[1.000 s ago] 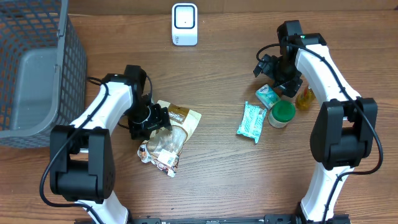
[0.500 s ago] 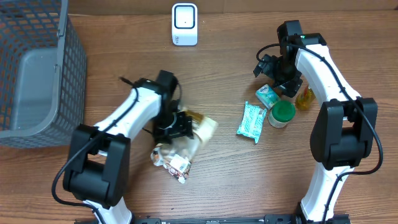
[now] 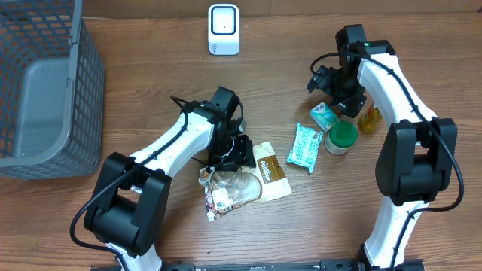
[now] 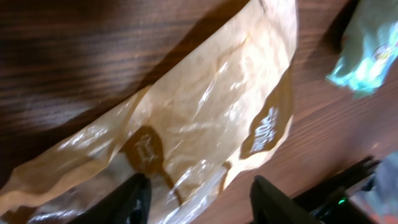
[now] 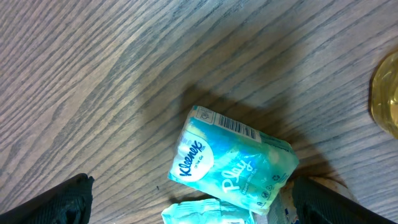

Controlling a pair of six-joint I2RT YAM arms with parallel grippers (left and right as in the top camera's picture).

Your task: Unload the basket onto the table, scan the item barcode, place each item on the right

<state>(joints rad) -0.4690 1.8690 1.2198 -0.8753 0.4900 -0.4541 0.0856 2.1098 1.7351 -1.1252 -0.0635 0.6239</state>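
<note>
left pincer [image 3: 234,151] at edge of snack bag [image 3: 265,175], bare table [image 3: 143,83] beyond

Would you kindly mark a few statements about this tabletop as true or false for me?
1. The white scanner stands at the far edge of the table, apart from both arms. True.
2. The right gripper is clamped on the Kleenex pack. False: its jaws stand wide open above the pack.
3. The snack bag leans against the white scanner. False: it lies on the table by the left gripper, well away from the scanner.
4. The green-lidded jar stands next to the teal packet. True.
</note>
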